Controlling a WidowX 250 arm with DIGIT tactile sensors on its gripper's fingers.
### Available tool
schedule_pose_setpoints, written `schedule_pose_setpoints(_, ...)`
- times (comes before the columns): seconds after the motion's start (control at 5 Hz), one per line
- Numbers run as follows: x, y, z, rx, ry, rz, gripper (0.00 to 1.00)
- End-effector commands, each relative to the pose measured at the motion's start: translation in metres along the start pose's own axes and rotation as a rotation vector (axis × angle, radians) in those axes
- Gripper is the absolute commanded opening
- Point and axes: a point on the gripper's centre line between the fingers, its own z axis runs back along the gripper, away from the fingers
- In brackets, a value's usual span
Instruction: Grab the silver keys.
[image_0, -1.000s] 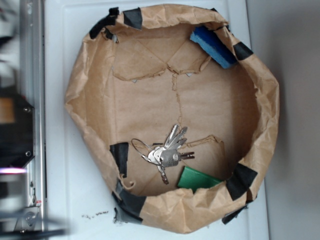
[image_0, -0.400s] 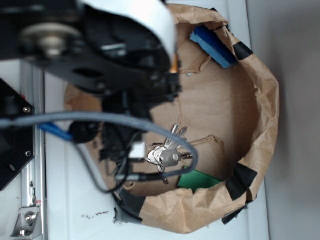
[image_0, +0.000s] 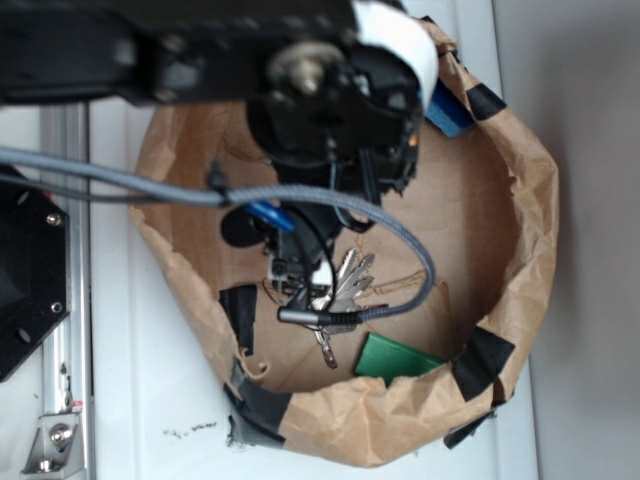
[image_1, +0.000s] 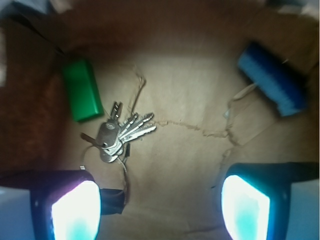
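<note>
Lying fanned on the brown paper floor of the basin (image_0: 530, 240), the keys (image_1: 120, 136) sat just beside the green block (image_1: 83, 97). The blue block (image_1: 272, 84) lay well apart. The gripper (image_1: 160, 207) hung above, spread wide, holding nothing.

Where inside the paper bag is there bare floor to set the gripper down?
Widest bare paper lies mid-floor, between the silver keys and the blue block. It is clear of the green block, which sits close beside the keys. The gripper is open.
</note>
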Motion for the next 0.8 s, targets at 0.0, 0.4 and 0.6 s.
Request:
schedule_pose_setpoints(0.0,0.000,-0.003,-0.038,-0.060,0.061,-0.048,1.00)
schedule_pose_setpoints(0.4,0.007,-0.008,-0.023,-0.238,0.053,0.003,1.00)
schedule_pose_setpoints(0.6,0.004,-0.017,-0.022,-0.243,0.043,-0.028,1.00)
